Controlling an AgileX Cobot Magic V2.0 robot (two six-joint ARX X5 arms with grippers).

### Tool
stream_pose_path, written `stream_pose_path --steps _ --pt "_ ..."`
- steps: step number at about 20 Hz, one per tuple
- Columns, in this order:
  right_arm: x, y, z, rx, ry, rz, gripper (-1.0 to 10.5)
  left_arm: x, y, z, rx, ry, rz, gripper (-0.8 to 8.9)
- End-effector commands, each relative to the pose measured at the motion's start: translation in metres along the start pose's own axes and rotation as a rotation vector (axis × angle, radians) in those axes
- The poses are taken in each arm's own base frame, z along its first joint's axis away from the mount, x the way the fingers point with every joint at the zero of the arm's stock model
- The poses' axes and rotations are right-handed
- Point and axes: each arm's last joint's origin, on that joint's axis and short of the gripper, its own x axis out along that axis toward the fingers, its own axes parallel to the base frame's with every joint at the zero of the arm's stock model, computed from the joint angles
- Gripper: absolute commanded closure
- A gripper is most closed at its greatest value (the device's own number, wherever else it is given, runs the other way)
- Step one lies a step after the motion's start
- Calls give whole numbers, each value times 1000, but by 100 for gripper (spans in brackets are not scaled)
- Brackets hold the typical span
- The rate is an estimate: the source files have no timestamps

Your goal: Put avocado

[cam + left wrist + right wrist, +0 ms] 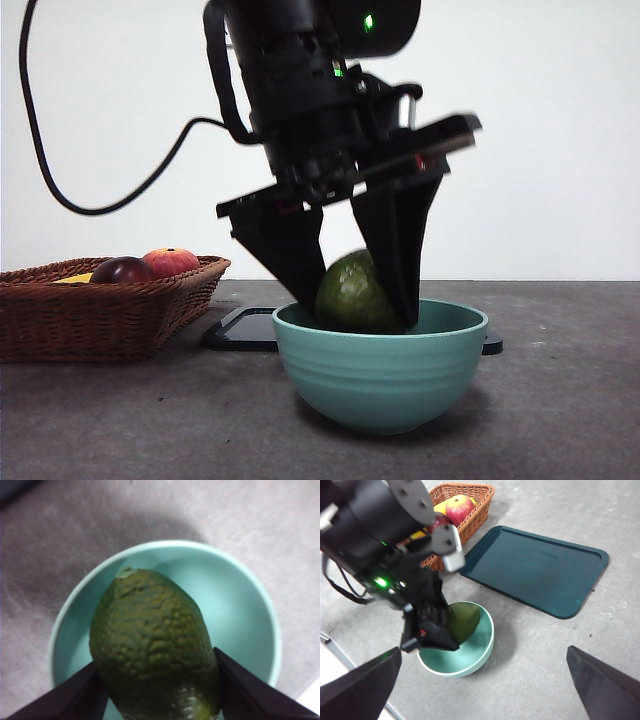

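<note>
My left gripper (352, 300) is shut on the avocado (356, 293), a dull olive-green bumpy fruit, and holds it just inside the mouth of a teal bowl (380, 375). In the left wrist view the avocado (152, 650) sits between my two black jaws over the bowl's inside (235, 605). The right wrist view shows the left arm from above with the avocado (462, 621) over the bowl (482, 652). My right gripper (485, 690) is open and empty, high above the table.
A wicker basket (100, 315) at the left holds a dark maroon fruit (122, 270), a red-orange fruit (170, 262) and something yellow. A dark flat tray (535, 567) lies behind the bowl. A black cable hangs at the left.
</note>
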Motion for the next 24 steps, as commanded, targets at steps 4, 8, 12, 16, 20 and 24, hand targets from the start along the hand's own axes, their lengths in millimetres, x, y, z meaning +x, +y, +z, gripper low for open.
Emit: stream_pose_path --steps 4,8,12,16,20,24 --pt "-3 2 4 -5 -17 8 344 15 -5 4 14 26 -3 605" --pt "-3 2 4 -5 -17 8 344 16 -5 2 14 40 -1 605" --pt "-3 2 4 -5 -17 8 344 18 -10 1 26 47 -20 600" --pt "-3 2 4 -5 -17 9 344 18 -12 0 30 53 -21 525" --pt "-3 2 4 -4 -17 8 344 18 -12 0 30 49 -21 401" --pt "-3 2 4 -5 -17 8 344 12 -15 5 31 45 -45 253"
